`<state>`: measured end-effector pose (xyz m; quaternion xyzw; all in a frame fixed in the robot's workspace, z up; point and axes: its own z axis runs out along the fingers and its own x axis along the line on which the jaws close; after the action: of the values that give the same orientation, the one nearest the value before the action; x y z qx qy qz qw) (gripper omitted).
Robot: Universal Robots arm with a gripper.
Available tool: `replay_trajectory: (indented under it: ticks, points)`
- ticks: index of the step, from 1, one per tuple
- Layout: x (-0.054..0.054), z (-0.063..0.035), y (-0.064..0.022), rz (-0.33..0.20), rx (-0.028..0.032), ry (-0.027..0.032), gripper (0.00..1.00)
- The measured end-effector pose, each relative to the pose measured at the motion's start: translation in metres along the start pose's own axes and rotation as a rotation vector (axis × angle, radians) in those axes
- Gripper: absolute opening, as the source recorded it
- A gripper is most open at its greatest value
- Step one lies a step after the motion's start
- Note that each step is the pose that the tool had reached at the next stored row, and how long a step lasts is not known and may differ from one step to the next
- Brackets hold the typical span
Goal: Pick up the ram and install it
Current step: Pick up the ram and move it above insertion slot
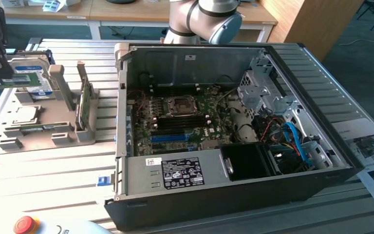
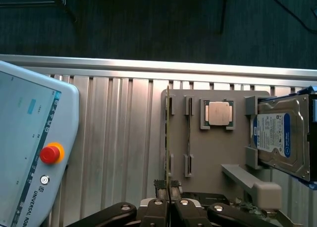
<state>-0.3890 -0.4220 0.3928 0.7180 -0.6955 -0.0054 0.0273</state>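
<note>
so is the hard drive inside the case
No, the hard drive stands on the gray tray outside the case, on the exterior view's left.

The worktop (image 1: 50, 165) is ribbed matt metal, the holder (image 2: 208, 147) matt grey plastic, the ram (image 2: 167, 138) thin green circuit board.

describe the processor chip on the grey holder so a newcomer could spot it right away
Find the open computer case; at the exterior view's left of it sits a grey parts holder. The processor chip lies flat in a recess on that holder, between the blue-labelled hard drive and the narrow slots. It alone is small, square and silver-topped.
</note>
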Motion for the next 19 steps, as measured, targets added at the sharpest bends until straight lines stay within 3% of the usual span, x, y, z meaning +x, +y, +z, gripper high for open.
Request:
replay_trajectory:
  ticks: [19]
  points:
    - [0.001,-0.0008,-0.0182,0.0,0.0,0.0,0.12]
